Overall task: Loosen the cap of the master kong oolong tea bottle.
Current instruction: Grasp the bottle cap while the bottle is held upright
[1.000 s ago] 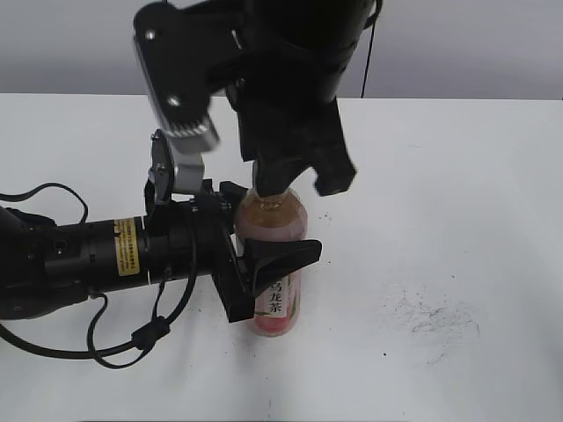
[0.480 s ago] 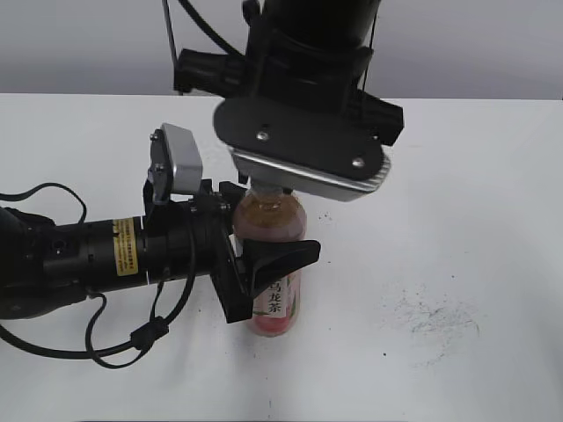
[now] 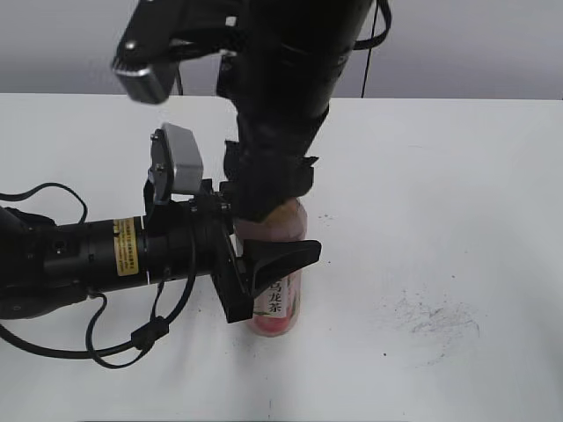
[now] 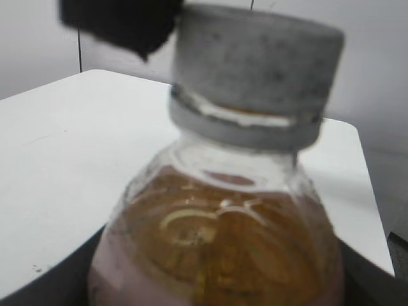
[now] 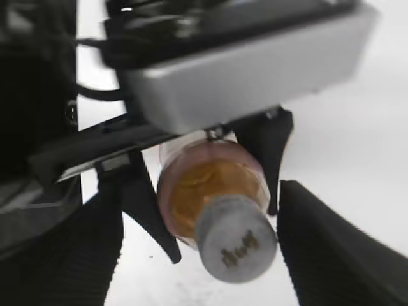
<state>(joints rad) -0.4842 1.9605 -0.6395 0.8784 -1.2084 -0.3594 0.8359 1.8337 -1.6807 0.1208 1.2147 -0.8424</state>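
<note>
The master kong oolong tea bottle (image 3: 280, 303) stands upright on the white table, its pink label partly showing. My left gripper (image 3: 264, 264) is shut on its body from the left. My right gripper (image 3: 264, 207) comes down from above and hides the neck in the exterior view. In the right wrist view the white cap (image 5: 236, 245) sits on the bottle (image 5: 204, 185) between the two open fingers of my right gripper (image 5: 199, 210), with a gap on the left side. The left wrist view shows the cap (image 4: 255, 64) on the bottle (image 4: 217, 242), with a black fingertip (image 4: 121, 22) beside it.
The white table (image 3: 457, 176) carries dark smudges (image 3: 431, 316) to the right of the bottle. The left arm's black body and cables (image 3: 53, 255) lie across the table's left side. A grey wall stands behind.
My right wrist has turned over the bottle: its silver camera housing swung from in front of the neck to the upper left. The bottle and left gripper have not moved.
</note>
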